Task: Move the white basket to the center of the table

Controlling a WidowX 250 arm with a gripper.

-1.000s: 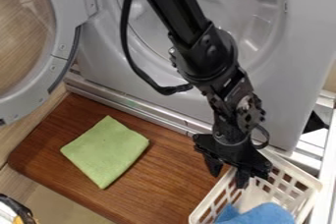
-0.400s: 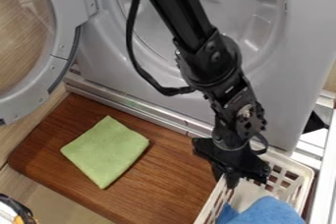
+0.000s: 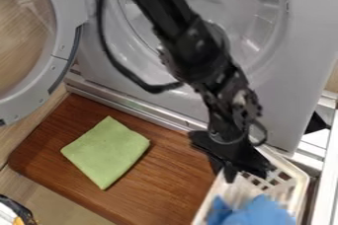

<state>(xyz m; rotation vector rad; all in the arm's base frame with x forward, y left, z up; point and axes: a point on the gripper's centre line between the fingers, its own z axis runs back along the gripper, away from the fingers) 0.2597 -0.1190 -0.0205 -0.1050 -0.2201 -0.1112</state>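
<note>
Since the earliest frame, the white basket [image 3: 301,179] has shifted a little toward the green cloth [image 3: 105,151], and the claw [image 3: 223,172] with it, its fingers nearer together than they were. The green cloth lies where it lay.

The claw hangs to the right of the green cloth and somewhat below it in the view, its fingers close together and, as far as I can judge, clamped on the side wall of the white basket that faces the green cloth. The white basket sits lower right of the green cloth, over the right side of the wooden table [image 3: 158,184], with a blue cloth [image 3: 261,211] bunched inside.

The step in hand looks to be bringing the basket across. Gripped on one wall only, it may swing or tip, so a slow, level pull toward the green cloth seems best, with the grip kept firm on the thin latticed rim. It should stop short of the green cloth, or the leading wall could ruck it up.

The basket's open top faces up. Its long axis seems to slant from upper right to lower left, passing to the right of the green cloth; the lower end is cut off, so its full length is uncertain.
</note>
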